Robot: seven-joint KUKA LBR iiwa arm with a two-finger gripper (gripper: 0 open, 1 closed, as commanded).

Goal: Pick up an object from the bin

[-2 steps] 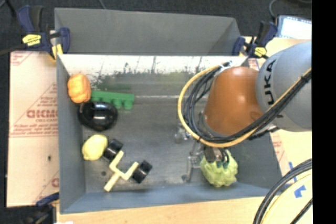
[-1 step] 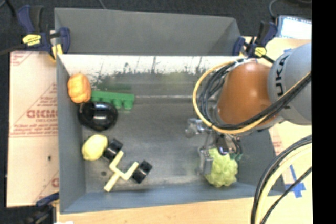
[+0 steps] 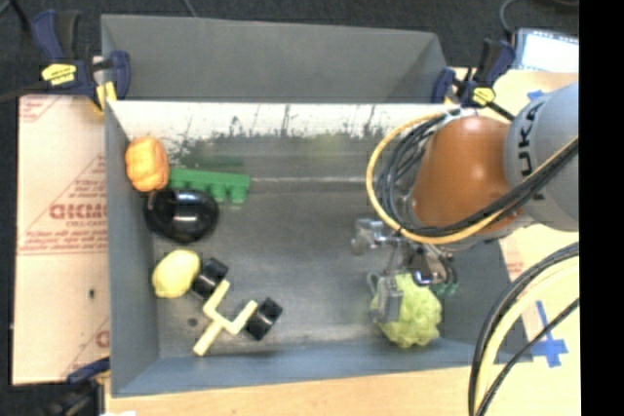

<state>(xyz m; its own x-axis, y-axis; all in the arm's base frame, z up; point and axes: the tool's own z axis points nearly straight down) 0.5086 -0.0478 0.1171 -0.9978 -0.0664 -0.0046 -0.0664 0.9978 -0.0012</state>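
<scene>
Hand hung over a pale green lump

Hand (image 3: 395, 292) sat low in the grey bin (image 3: 292, 83), right at the upper left edge of a pale green lump (image 3: 417, 319) with a bumpy, leafy surface. From this angle it seemed to touch the lump, but whether the hand was apart, together or clamped on the lump could not be told. The arm's orange cover (image 3: 463, 175) and its loops of cables (image 3: 385, 180) stood just above the lump in the camera view and hid much of the hand.

The lump lay alone, close to the bin's near wall and its right wall. Everything else was well apart from the lump, off to its left:

- An orange fruit (image 3: 146, 163) lay farthest up and to the left of the lump.
- A green block (image 3: 207, 182) lay beside the fruit, on the side nearer the lump.
- A black oval thing (image 3: 181, 214) lay just below those two.
- A yellow lemon (image 3: 175, 274) lay lower still, about level with the hand.
- A cream piece with black wheels (image 3: 229, 317) lay level with the lump, nearest to it of the five.

The floor between the lump and these things was bare.
</scene>
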